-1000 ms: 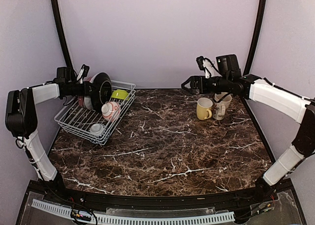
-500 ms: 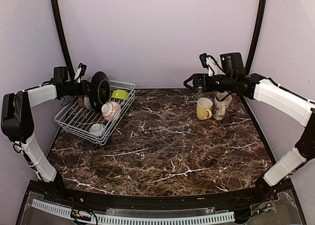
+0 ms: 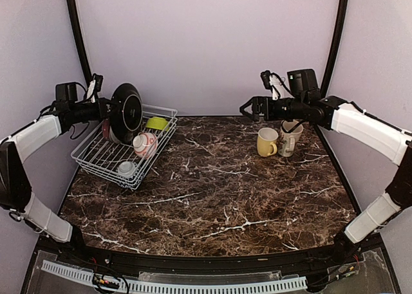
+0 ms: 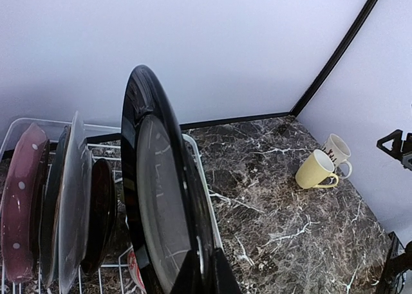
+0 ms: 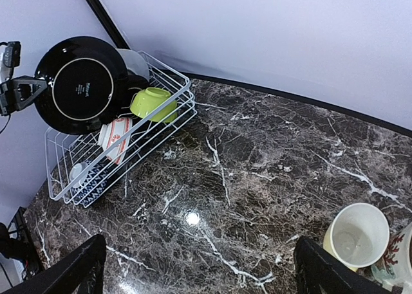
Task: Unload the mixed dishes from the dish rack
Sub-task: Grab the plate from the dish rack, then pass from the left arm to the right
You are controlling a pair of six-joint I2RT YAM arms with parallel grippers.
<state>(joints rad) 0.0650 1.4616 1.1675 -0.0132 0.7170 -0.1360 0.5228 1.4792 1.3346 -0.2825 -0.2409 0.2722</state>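
My left gripper (image 3: 109,107) is shut on the rim of the black plate (image 3: 127,109), which stands on edge, lifted above the back of the white wire dish rack (image 3: 103,173). In the left wrist view its fingertips (image 4: 215,271) pinch the black plate (image 4: 161,191), with other plates (image 4: 22,210) upright in the rack behind it. A lime-green bowl (image 3: 156,123), a red-and-white bowl (image 3: 145,143) and a striped small bowl (image 3: 127,168) lie in the rack. My right gripper (image 3: 248,110) hangs open and empty over the back of the table, left of the mugs.
A yellow mug (image 3: 266,142) and a cream patterned mug (image 3: 290,137) stand on the dark marble table (image 3: 212,191) at the back right. Purple walls enclose the table on three sides, with black posts in the back corners.
The left arm has raised the black plate up and to the left, out of the rack's slots. The right arm rose slightly, then held still, open.
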